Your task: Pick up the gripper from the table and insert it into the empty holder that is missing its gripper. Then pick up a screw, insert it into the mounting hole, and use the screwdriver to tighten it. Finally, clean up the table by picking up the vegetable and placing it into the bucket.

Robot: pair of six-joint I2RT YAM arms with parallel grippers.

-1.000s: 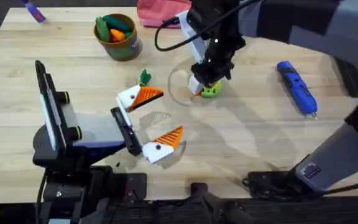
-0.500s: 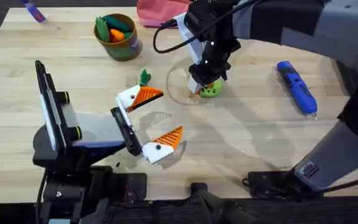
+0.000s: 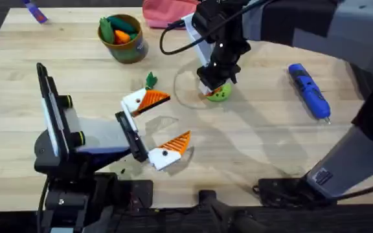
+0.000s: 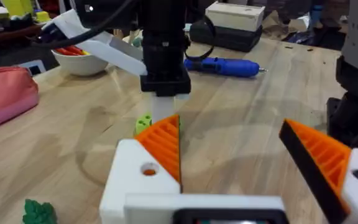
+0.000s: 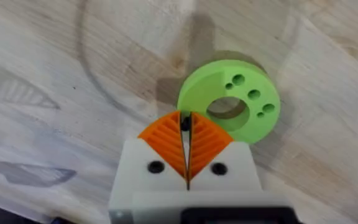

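My left gripper (image 3: 177, 116) (image 4: 229, 124) stands open. Both of its white mounts carry an orange wedge. The holder (image 3: 133, 102) (image 4: 135, 180) has the gripper (image 3: 155, 98) (image 4: 165, 143) seated in it, and orange shows through its mounting hole (image 4: 148, 169). My right gripper (image 3: 214, 90) (image 5: 185, 121) is shut on a small dark screw (image 5: 184, 124), just above a lime-green disc (image 3: 221, 94) (image 5: 232, 99). The blue screwdriver (image 3: 309, 90) (image 4: 222, 66) lies at the right. The dark-green vegetable (image 3: 151, 80) (image 4: 39, 211) lies beside the holder. The olive bucket (image 3: 132, 52) stands at the back left.
Green and orange toy vegetables (image 3: 120, 29) fill the bucket. A pink pouch (image 3: 167, 11) and a purple stick (image 3: 34, 11) lie along the far edge. A white bowl (image 4: 79, 61) stands beyond the table. The right arm spans the table's right side.
My right gripper has shifted slightly left over the green disc. The left arm, the screwdriver and the vegetable have not moved.
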